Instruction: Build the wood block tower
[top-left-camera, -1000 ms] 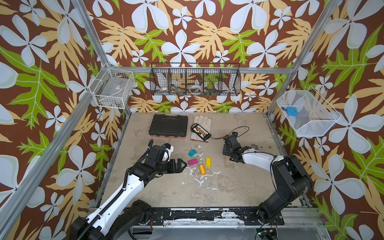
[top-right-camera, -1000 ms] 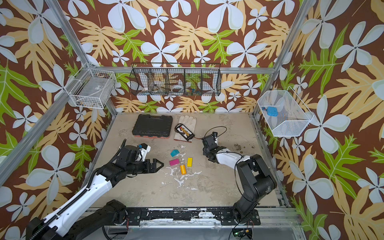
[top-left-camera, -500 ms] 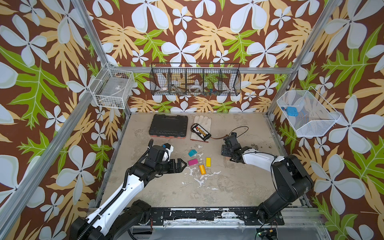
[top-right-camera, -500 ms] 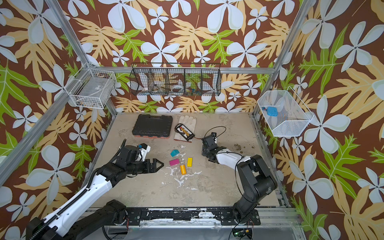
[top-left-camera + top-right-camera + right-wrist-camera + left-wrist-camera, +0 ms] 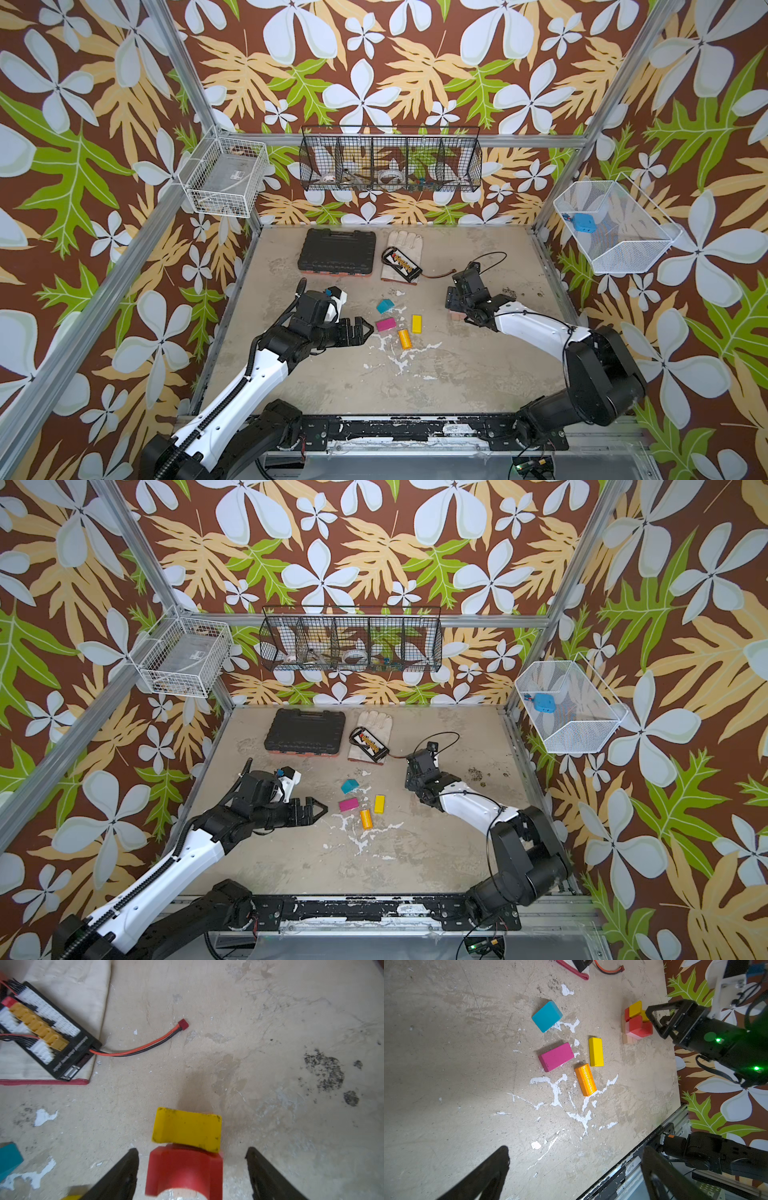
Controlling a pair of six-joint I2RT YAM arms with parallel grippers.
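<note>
Lifting straight away is advised for the right tool (image 5: 191,1151), spread either side of the stacked red wooden block (image 5: 185,1169); the left tool (image 5: 576,1150) is held spread, empty.

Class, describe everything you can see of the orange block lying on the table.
The orange block is a short bar, apparently painted wood, with Supermarket in white along its top. It lies flat on the scuffed table among white paint flecks, close to the yellow bar and the magenta block. Nothing grips it.
</note>
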